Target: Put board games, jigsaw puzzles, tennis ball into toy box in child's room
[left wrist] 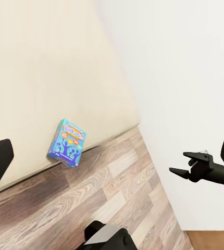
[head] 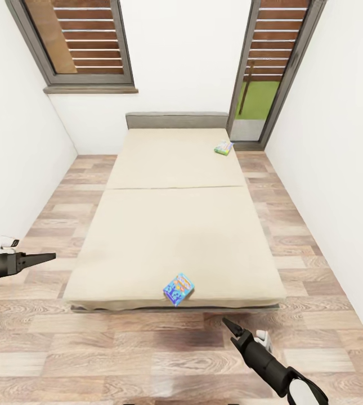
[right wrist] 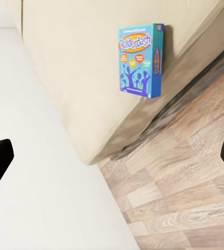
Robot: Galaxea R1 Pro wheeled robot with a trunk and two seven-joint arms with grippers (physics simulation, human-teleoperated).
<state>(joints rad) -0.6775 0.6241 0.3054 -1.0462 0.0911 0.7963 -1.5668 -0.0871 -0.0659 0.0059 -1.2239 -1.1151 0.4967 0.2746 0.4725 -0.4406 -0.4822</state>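
A blue Balderdash board game [head: 178, 288] lies on the beige bed [head: 170, 225] close to its foot edge; it also shows as the blue game [left wrist: 67, 142] and the blue game [right wrist: 139, 59]. A second, green-and-blue board game [head: 223, 147] lies far off near the headboard on the right side. My left gripper [head: 49, 257] hangs open over the floor to the left of the bed. My right gripper [head: 228, 324] is open and empty, low over the floor just short of the bed's foot and right of the blue game. From the left wrist the right gripper [left wrist: 181, 162] appears against the wall.
White walls [head: 339, 169] close in on both sides of the bed, leaving narrow strips of wooden floor [head: 119, 349]. A shuttered window [head: 85, 39] is at the back left and a glass door [head: 265, 73] at the back right.
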